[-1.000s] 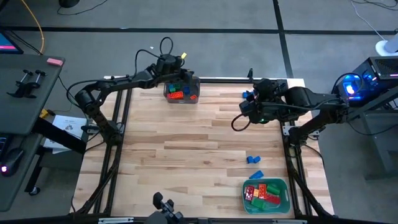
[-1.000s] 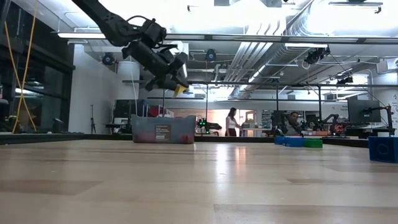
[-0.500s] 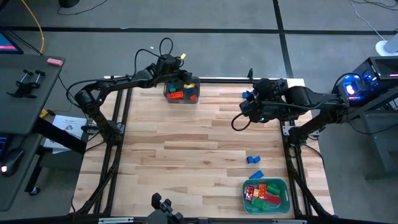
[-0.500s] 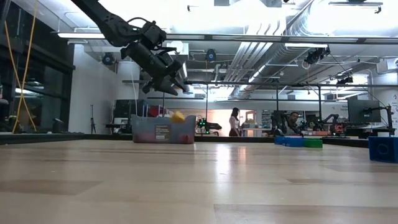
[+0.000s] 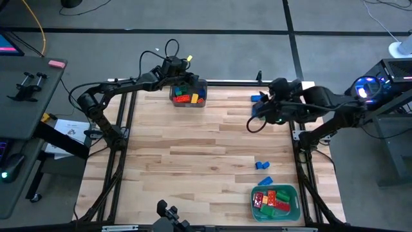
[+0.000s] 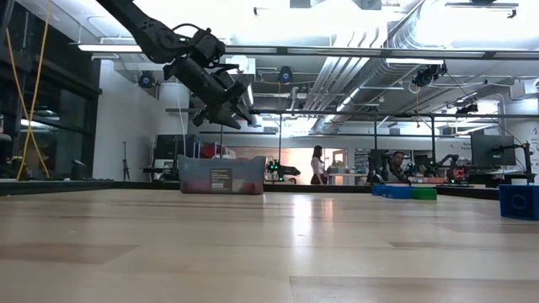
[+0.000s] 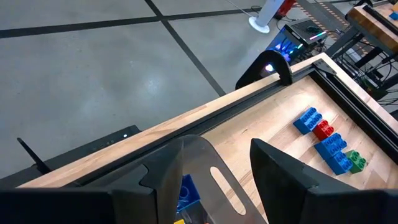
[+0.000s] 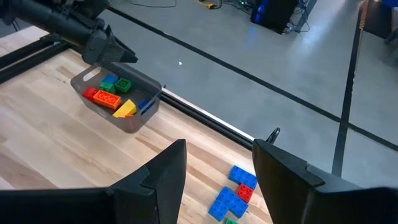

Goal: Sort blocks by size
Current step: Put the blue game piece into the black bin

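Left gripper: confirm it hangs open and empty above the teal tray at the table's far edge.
Not quite. The left gripper does hang open and empty at the far edge, but what lies beneath it is the dark grey bin of blocks, as the high view shows. The teal tray sits at the near right corner.

Bright, even overhead light; ceiling lamps [image 6: 354,17] blow out white, glare streaks the tabletop [image 6: 295,227].

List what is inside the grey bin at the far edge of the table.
The grey bin holds blocks: several red ones, a yellow one, two green and two blue. Anything beneath these is covered.
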`<act>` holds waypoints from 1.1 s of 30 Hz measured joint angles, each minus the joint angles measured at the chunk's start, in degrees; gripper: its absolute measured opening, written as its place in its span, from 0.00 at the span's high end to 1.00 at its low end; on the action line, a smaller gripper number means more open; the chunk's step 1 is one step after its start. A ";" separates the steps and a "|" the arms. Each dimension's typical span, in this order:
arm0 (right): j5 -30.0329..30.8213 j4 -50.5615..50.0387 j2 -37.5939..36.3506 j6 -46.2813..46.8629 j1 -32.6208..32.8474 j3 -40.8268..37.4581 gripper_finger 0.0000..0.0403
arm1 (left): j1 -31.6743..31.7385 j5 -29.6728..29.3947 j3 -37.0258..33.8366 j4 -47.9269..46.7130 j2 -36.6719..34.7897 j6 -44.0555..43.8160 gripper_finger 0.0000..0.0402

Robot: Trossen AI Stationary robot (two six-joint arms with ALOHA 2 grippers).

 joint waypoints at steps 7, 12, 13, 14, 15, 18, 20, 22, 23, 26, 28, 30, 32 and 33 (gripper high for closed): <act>0.43 0.01 -0.54 -0.03 0.00 0.00 0.55 | 0.01 -0.01 0.00 0.00 0.00 0.00 0.58; 0.46 0.01 -0.56 -0.24 0.00 0.00 0.55 | 0.02 0.00 0.00 0.00 0.00 0.00 0.58; 0.46 0.00 -0.56 -0.24 0.00 0.00 0.55 | 0.00 -0.02 0.00 0.00 -0.02 0.00 0.58; 0.46 0.00 -0.56 -0.24 0.00 0.00 0.55 | 0.02 -0.01 0.00 0.00 -0.01 0.00 0.58; 0.46 0.00 -0.56 -0.24 0.00 0.00 0.55 | 0.02 -0.02 0.00 0.00 -0.01 0.00 0.58; 0.46 0.02 -0.56 -0.24 0.00 0.00 0.55 | 0.01 -0.01 0.00 0.00 0.00 0.00 0.58; 0.46 0.00 -0.56 -0.20 0.00 0.00 0.55 | 0.00 -0.02 0.00 0.00 0.00 0.00 0.58; 0.46 0.00 -0.56 -0.17 0.00 0.00 0.55 | 0.00 -0.02 0.00 0.00 0.00 0.00 0.58; 0.46 0.00 -0.56 -0.15 0.00 0.00 0.55 | 0.02 -0.02 0.00 0.00 0.00 0.00 0.58; 0.46 0.00 -0.56 1.00 -0.09 0.00 0.55 | 0.02 -0.02 0.00 0.00 0.00 0.00 0.58; 0.13 0.13 -0.53 6.33 -1.75 -0.18 0.55 | 0.02 -0.02 0.00 0.00 -0.02 0.02 0.58; -4.37 0.11 -0.51 8.04 -5.52 -2.22 0.55 | 0.02 0.00 0.00 0.00 0.00 0.00 0.58; -12.36 0.07 -0.46 4.35 -10.21 -6.84 0.55 | 0.01 0.00 0.00 0.00 -0.01 0.00 0.58; -16.53 0.32 -0.39 2.49 -12.39 -10.02 0.55 | 0.01 0.05 0.00 0.00 0.00 0.00 0.58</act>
